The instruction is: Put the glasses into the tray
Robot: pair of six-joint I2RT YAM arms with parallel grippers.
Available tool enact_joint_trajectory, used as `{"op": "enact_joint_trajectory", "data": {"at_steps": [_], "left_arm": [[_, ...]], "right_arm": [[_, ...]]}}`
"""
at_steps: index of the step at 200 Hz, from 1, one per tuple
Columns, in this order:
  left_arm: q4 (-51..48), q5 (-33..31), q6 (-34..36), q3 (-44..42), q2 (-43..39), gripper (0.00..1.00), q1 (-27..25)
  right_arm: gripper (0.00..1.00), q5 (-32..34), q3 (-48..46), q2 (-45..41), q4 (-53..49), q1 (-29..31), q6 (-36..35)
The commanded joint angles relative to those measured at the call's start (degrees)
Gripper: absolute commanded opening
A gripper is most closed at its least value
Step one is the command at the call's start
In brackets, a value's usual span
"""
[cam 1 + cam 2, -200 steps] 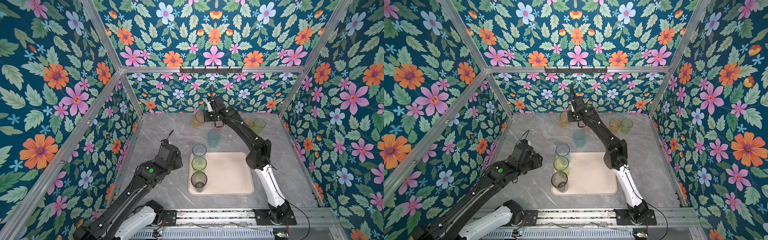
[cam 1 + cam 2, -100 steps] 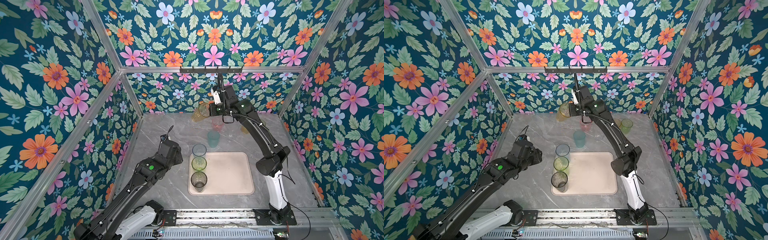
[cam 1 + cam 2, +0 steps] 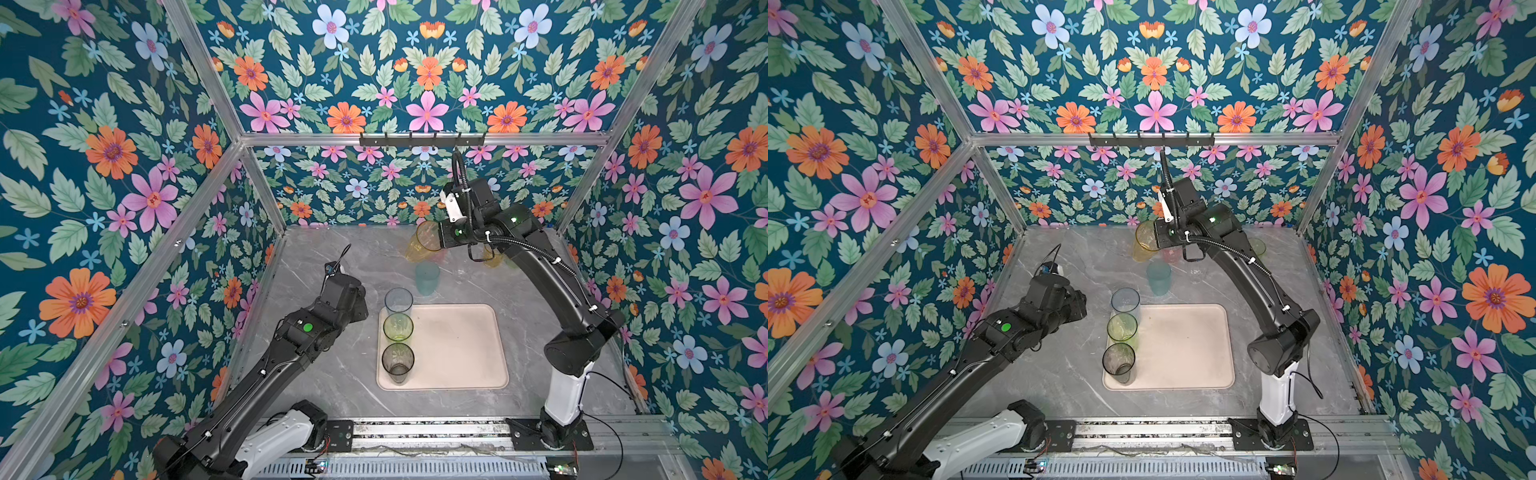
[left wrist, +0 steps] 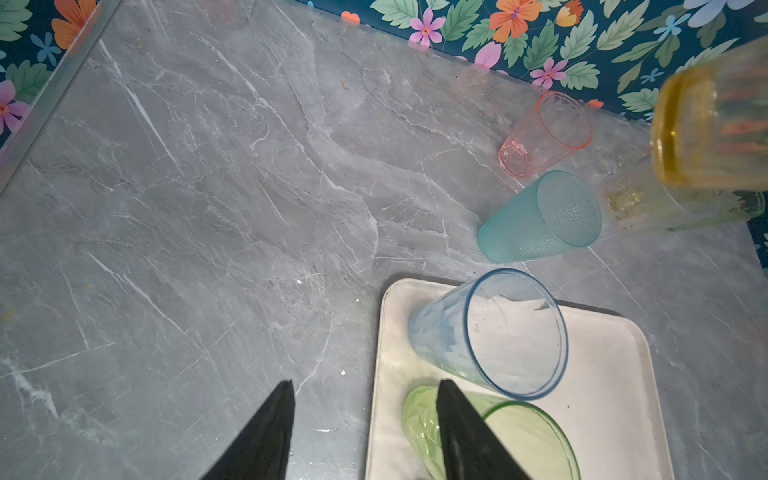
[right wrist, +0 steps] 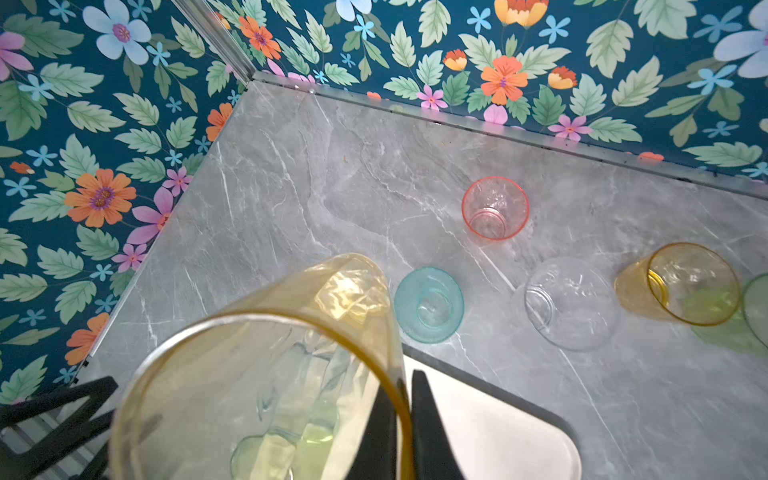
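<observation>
**Tall amber glass held high, tray lying nearward of it**

**Top views.** In both top views the tall amber glass (image 3: 424, 244) is seen clamped at its rim by the right gripper (image 3: 441, 240). It is held clear of the counter (image 3: 332, 257), close to the far edge. Its long axis is tilted, with the mouth toward the gripper and the base lower. The tray (image 3: 457, 345) lies from it toward the near edge, and the teal glass (image 3: 427, 277) stands on the counter between them. A blue glass (image 3: 398, 300), a yellow-green glass (image 3: 398, 327) and a dark glass (image 3: 397, 361) are lined along the tray's left rim. The rest of the tray (image 3: 1183, 345) is bare.

**Left wrist.** The left gripper (image 4: 365, 384) is seen with its jaws parted and nothing between them, over the counter at the tray's left rim (image 4: 384, 332). The held glass (image 4: 715, 124) shows well apart from it, toward the far edge.

**Right wrist.** The wall of the tall amber glass (image 5: 257, 374) is pinched between the two fingers (image 5: 426, 419), one inside the mouth and one outside. A corner of the tray (image 5: 498, 428) shows just beyond them.

The carry is judged to fall to the right arm: nearward, over the teal glass, to the bare strip beside the row. The glass would need to be brought upright before it is lowered.
</observation>
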Motion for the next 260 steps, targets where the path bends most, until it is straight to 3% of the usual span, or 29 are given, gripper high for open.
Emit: {"op": "enact_joint_trajectory", "data": {"at_steps": [1,49,129,201,260], "left_arm": [[0.78,-2.49,1.60,1.00,0.33,0.59,0.29],[-0.12,-5.20,3.69,3.18,1.90,0.61,1.53],[6.91,-4.66,7.76,3.32,4.65,0.65,6.47],[9.15,-0.01,9.42,2.38,7.66,0.69,11.44],[10.96,1.45,9.40,-1.13,6.20,0.72,14.01]], "right_arm": [[0.00,1.67,-3.69,-3.26,0.64,0.06,0.24],[0.00,3.77,-16.46,-11.13,2.21,0.58,0.41],[0.00,8.52,-35.23,-25.46,5.36,4.19,4.07],[0.00,11.31,-42.77,-25.89,6.62,9.27,7.74],[0.00,12.36,-47.38,-23.77,10.32,9.80,9.42]]}}
